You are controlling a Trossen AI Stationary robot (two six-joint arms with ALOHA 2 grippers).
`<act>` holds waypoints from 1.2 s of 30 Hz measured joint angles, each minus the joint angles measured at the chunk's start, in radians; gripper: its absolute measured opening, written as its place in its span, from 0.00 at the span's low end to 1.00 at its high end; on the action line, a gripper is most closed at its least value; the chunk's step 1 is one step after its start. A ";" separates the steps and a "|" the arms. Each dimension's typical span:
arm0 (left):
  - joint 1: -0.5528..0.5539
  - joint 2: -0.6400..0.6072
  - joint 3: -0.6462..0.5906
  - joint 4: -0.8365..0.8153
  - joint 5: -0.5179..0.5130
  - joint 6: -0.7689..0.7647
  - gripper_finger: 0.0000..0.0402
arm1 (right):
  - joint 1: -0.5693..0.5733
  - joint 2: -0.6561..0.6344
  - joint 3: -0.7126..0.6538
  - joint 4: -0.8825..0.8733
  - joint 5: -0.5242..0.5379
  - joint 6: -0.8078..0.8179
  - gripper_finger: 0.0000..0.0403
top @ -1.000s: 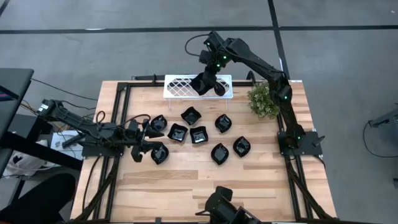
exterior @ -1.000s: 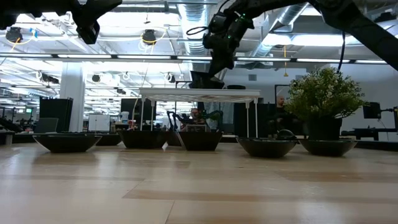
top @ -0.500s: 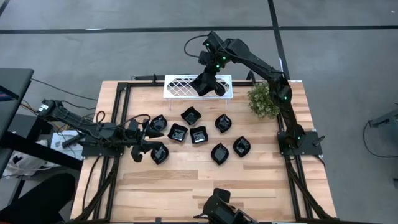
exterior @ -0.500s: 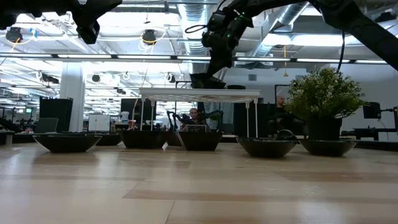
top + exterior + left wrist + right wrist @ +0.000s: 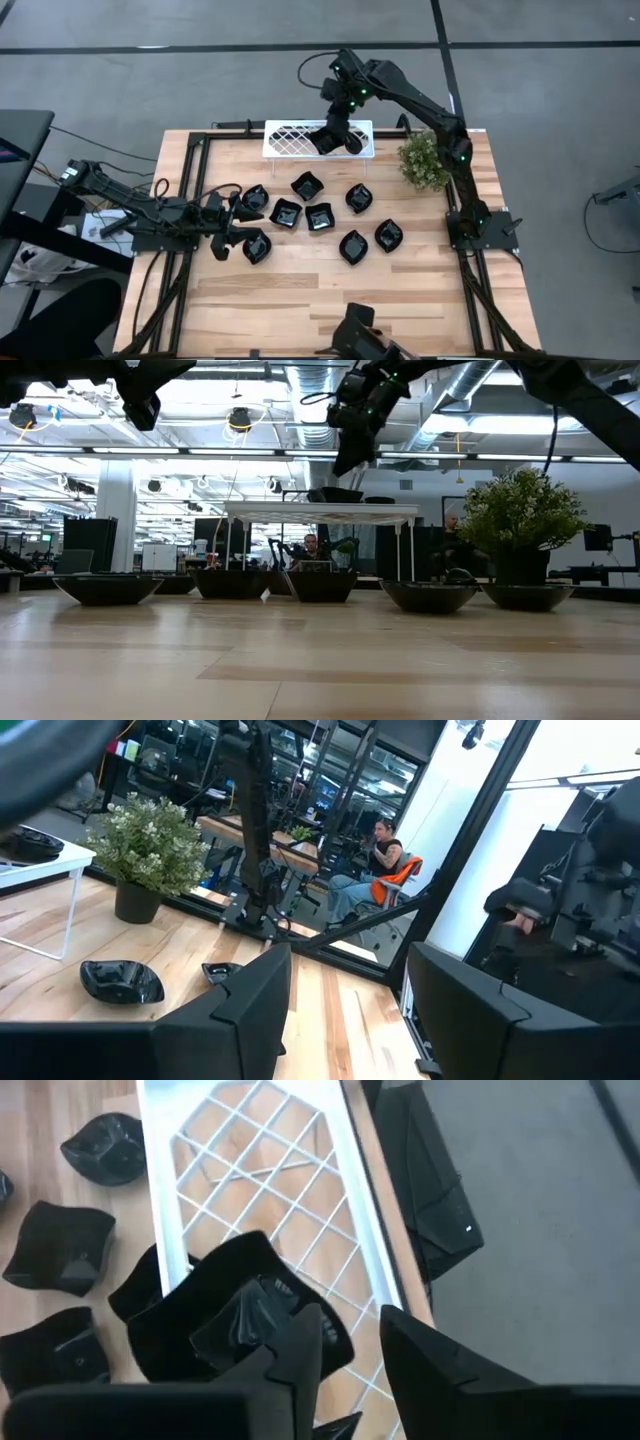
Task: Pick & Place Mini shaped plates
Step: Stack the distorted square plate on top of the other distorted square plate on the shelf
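Overhead, plate [image 5: 331, 139] merges with gripper; low view separates them.

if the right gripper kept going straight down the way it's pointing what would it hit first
Most likely the glossy black mini plate lying on the white lattice tray right under the right gripper, whose fingers stand apart above it. Depth is hard to judge.

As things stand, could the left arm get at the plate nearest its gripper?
Probably yes: the left gripper is open much higher up than that plate, with nothing between them; the right gripper is far off over the white tray.
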 joint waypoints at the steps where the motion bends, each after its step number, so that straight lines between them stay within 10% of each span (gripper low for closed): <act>1: 0.000 0.000 0.000 0.000 0.000 0.002 0.51 | 0.003 -0.010 0.000 -0.004 0.003 0.001 0.26; 12: 0.000 0.000 0.000 0.000 0.000 0.013 0.51 | 0.060 -0.069 -0.042 -0.258 -0.018 0.000 0.25; 36: 0.000 0.000 0.000 0.000 0.000 0.015 0.51 | 0.114 -0.067 -0.252 -0.159 0.045 -0.055 0.25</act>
